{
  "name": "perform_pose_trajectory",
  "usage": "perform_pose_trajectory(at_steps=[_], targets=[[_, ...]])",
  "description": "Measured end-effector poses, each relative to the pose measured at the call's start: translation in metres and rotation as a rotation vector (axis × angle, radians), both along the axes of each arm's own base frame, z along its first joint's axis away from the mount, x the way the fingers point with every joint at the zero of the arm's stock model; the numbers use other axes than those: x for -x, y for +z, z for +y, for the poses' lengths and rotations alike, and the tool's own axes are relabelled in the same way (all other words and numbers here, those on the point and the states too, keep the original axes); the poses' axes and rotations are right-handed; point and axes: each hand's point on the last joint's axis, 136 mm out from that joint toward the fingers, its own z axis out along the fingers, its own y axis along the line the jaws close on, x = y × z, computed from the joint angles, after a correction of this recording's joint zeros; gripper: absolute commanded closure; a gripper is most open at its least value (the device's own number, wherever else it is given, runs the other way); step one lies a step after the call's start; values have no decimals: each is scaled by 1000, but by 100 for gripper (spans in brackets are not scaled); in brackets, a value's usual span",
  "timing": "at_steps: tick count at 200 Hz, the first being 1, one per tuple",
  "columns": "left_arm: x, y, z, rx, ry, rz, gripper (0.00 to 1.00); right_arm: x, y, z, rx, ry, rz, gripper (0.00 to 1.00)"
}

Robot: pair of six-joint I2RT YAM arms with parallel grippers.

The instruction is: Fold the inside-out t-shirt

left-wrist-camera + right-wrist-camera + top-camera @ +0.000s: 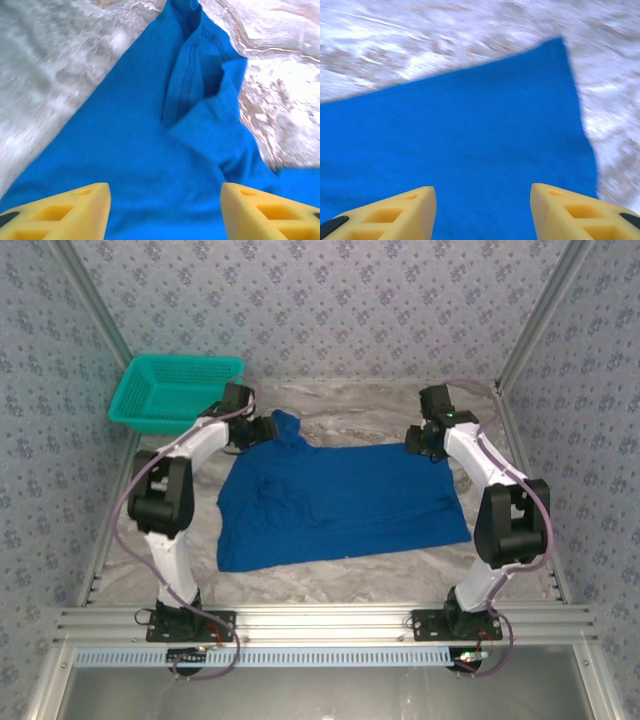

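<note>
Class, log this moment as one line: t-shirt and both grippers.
t-shirt: spread on table, not yet folded | left gripper: open above far-left part | right gripper: open above far-right corner

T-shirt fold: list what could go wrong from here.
1. The sleeve under the open left gripper lies bunched and creased. A pinch there may catch only one layer and fold the t-shirt crooked.
2. The open right gripper hovers near the far corner. Closing off-centre could miss the edge.
3. The teal basket sits close to the left arm's far end. A wide lift might nudge it.
</note>
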Motion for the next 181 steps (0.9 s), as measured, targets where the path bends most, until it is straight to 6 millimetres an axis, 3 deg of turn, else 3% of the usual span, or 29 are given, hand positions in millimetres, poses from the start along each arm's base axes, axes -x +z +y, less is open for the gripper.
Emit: perform_pose_trajectory(at_steps=[15,45,72,99,128,181], targets=[[-26,-10,-4,-23,-25,-6,42,-12,2,32,-63,93,-52,46],[-75,-16,-6,-65,-53,-48,43,-33,1,115,-191,296,-126,45],[-100,-23,-6,-70,-63,-56,43,-47,-18,192,-298,439,-167,45],[-116,-37,-12,-44,-82,-40,44,-59,-42,249,-374,499,-187,45],[-121,-45,-16,-19,-95,-19,46,-80,-61,283,-437,503,-216,45],[-115,-45,-22,22,-122,7,48,-115,-75,311,-516,497,-244,47]])
